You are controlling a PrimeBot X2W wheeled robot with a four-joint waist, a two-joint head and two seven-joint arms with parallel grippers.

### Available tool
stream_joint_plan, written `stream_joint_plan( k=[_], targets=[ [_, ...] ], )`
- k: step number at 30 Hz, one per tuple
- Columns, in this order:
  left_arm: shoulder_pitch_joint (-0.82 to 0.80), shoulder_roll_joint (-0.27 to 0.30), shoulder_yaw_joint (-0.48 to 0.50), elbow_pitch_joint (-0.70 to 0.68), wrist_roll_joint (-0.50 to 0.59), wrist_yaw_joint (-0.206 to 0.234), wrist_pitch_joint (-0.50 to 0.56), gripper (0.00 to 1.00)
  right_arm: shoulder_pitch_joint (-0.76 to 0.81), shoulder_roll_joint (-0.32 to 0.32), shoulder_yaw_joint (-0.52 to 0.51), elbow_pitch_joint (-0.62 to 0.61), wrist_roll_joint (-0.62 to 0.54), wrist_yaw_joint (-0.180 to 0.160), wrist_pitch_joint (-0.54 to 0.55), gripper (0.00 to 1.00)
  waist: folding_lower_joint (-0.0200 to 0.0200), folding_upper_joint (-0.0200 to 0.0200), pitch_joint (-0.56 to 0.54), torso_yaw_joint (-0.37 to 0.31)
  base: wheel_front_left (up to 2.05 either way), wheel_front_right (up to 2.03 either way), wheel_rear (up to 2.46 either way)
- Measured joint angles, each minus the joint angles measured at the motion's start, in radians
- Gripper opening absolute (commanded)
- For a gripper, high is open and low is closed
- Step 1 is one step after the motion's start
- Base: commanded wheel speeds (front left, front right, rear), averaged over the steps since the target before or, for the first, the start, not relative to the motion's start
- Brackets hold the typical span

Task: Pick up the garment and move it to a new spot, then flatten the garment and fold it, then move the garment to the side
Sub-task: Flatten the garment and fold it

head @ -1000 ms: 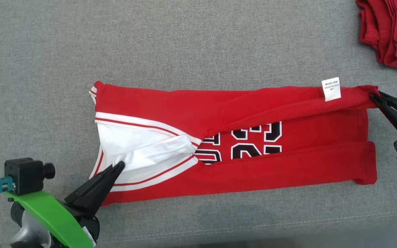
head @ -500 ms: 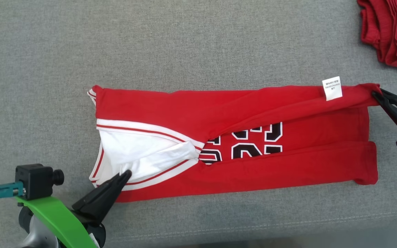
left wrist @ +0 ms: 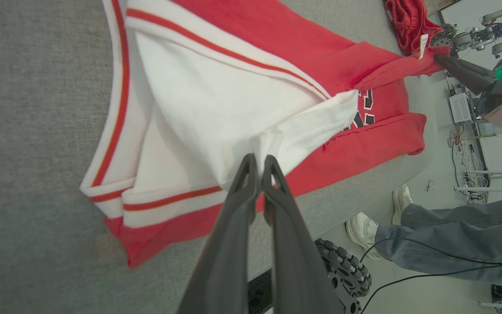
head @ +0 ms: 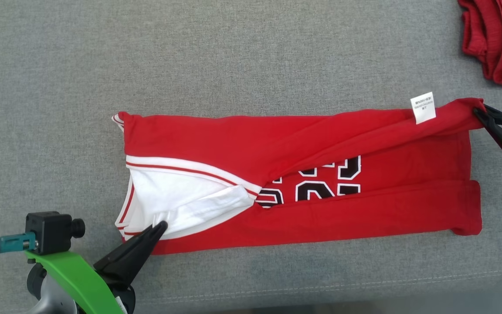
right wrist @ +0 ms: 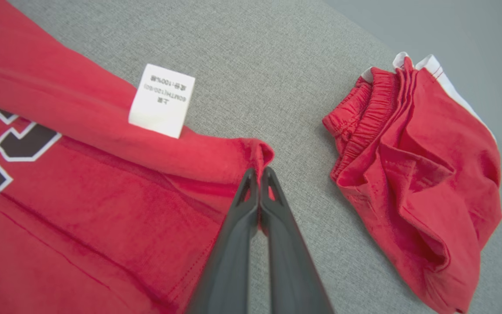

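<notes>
The garment [head: 303,174] is a red jersey with white trim and black numbers, lying folded lengthwise across the grey surface. My left gripper [head: 162,225] is shut on the white layer at its lower left end; the left wrist view shows that gripper [left wrist: 259,158] pinching a fold of the white cloth [left wrist: 216,109]. At the jersey's upper right corner my right gripper [head: 477,111] is shut on the red hem, seen up close as the gripper [right wrist: 258,171] clamped on the red corner [right wrist: 251,152]. That corner is lifted a little, with a white care label [head: 423,107] beside it.
A crumpled pile of red shorts [head: 499,39] lies at the far right corner, also as the shorts [right wrist: 412,174] in the right wrist view. A seam [head: 320,285] runs along the surface's near edge. A person's legs [left wrist: 442,244] stand beyond that edge.
The left gripper has drawn the white edge down and right, toward the near edge. The right gripper has barely moved, still holding its red corner.
</notes>
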Motion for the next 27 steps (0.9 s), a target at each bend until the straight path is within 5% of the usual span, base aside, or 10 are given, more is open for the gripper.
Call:
stream_joint_plan(
  k=[4,7,8,9,10,11,27],
  targets=[
    [0.007,0.0,-0.002,0.012,0.0,0.001,0.0,0.0,0.0,0.003,0.004,0.006,0.0,0.0,0.0,0.0,0.0,0.0,0.0,0.0,0.0,0.0,0.0],
    [0.008,0.0,-0.002,0.027,0.0,0.001,0.002,0.11,0.0,0.003,0.006,0.009,0.0,0.002,-0.007,0.0,0.0,0.0,0.0,-0.001,0.0,0.0,0.0],
    [0.008,0.0,-0.003,0.031,0.0,0.001,0.005,0.2,0.0,0.003,0.006,0.01,0.0,0.003,-0.008,0.0,0.0,0.0,-0.001,-0.001,0.0,0.0,0.0],
    [0.008,0.0,-0.004,0.034,0.0,0.001,0.005,0.45,0.0,0.003,0.007,0.012,0.0,0.003,-0.008,0.0,0.0,0.0,-0.001,-0.002,0.0,0.0,0.0],
    [0.008,0.0,-0.004,0.035,0.0,0.001,0.005,0.87,0.0,0.003,0.008,0.012,-0.002,0.003,-0.008,0.0,0.0,0.0,-0.001,-0.003,0.0,0.0,0.0],
    [0.008,0.0,-0.004,0.037,0.0,0.003,0.005,1.0,0.0,0.003,0.01,0.012,-0.003,0.003,-0.008,0.0,0.0,0.0,-0.002,-0.004,0.0,0.0,0.0],
    [0.009,0.006,0.032,0.092,0.018,0.026,-0.006,1.0,0.002,0.012,0.045,0.017,-0.038,0.009,-0.026,0.06,0.0,0.0,-0.01,-0.022,0.0,0.0,0.0]
  ],
)
